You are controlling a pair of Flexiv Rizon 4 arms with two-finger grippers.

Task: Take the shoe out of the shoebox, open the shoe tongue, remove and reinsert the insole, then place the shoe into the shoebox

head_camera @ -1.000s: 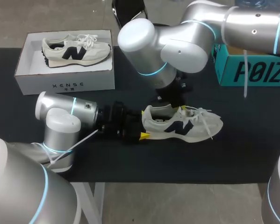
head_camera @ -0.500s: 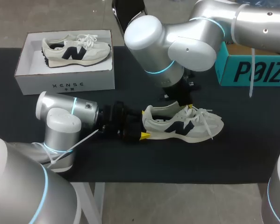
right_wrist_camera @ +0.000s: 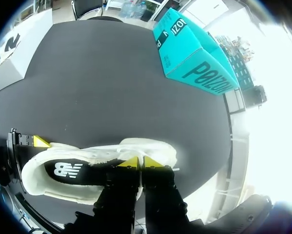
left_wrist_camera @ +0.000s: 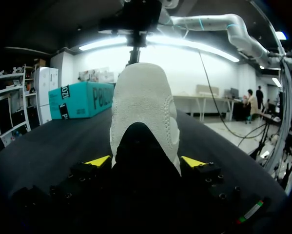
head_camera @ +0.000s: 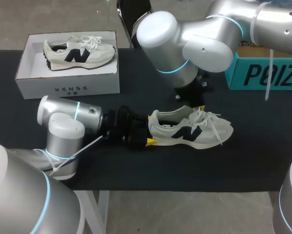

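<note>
A white shoe with dark side marks lies on the black table, toe to the right. My left gripper reaches in level with the table and straddles the heel. In the left wrist view my left gripper has a yellow tip against each side of the shoe. My right gripper hangs over the laces, its tips pinched together on the shoe tongue. In the right wrist view my right gripper sits at the tongue's edge, above the dark insole.
A white shoebox at the back left holds a second white shoe. A teal box stands at the back right. Bare black table lies in front of the shoe.
My right arm has swung to the right and back, its gripper staying at the tongue, which stands a little higher. The left arm and the shoe have kept still.
</note>
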